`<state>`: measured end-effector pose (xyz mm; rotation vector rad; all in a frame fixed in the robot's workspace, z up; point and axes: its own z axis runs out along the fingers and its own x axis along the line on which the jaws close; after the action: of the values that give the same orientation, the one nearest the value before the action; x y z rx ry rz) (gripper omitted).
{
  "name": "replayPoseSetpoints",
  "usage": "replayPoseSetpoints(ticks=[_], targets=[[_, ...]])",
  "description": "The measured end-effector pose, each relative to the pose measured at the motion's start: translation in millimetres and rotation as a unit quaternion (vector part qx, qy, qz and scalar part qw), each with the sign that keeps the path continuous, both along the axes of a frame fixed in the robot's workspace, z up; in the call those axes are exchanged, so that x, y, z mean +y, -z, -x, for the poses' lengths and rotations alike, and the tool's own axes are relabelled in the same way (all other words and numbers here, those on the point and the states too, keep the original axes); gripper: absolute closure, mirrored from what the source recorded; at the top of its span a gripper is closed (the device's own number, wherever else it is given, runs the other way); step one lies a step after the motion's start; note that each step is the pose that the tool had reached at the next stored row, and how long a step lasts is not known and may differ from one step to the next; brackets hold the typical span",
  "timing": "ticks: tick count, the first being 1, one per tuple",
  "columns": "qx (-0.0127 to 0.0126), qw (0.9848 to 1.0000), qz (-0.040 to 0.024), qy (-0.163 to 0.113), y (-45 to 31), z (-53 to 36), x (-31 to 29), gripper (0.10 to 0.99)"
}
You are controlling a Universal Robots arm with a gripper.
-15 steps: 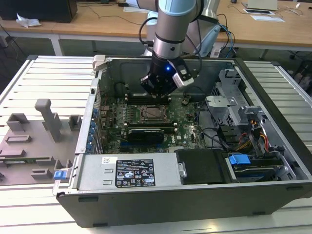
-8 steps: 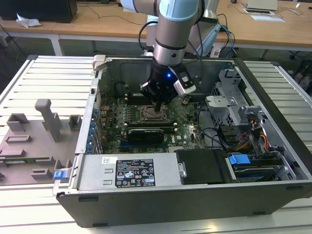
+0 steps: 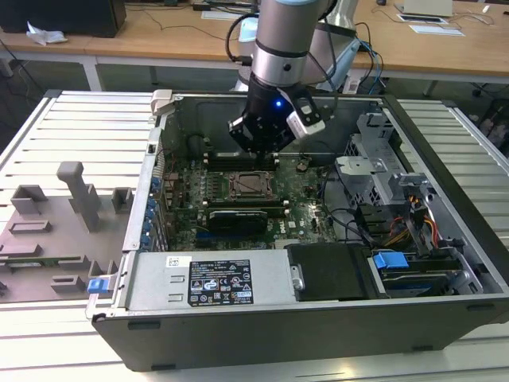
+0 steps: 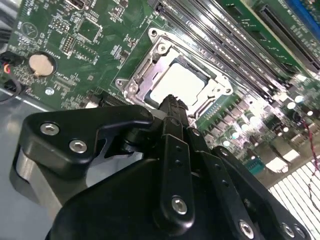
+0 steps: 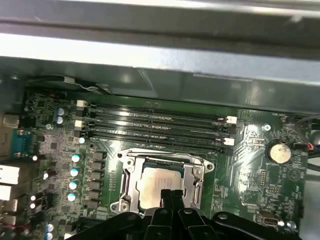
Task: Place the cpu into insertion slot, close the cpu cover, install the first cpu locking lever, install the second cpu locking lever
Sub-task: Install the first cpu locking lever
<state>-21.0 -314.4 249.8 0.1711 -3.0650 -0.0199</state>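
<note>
cpu (image 5: 159, 182), a flat square chip with a pale silver-grey top, lies in the insertion slot (image 5: 131, 186) on the green board, framed by the cpu cover (image 5: 192, 176) lying down around it. end effector (image 5: 170, 197) hangs just above the chip in both wrist views, its black fingers (image 4: 172, 112) pressed together, holding nothing.

tool (image 3: 271, 156) above insertion slot (image 3: 247, 185) | inside open computer case (image 3: 445, 239) | on slatted table (image 3: 71, 127)
</note>
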Motion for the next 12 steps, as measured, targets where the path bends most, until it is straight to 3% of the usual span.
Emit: replayPoseSetpoints(ticks=[2, 7, 12], targets=[[0.0000, 1.0000, 0.0001, 0.000, -9.1, 0.0, 0.0, 0.980], [0.0000, 1.0000, 0.0000, 0.000, -18.4, 0.0, 0.0, 0.980], [0.0000, 1.0000, 0.0000, 0.000, -18.9, 0.0, 0.0, 0.980]])
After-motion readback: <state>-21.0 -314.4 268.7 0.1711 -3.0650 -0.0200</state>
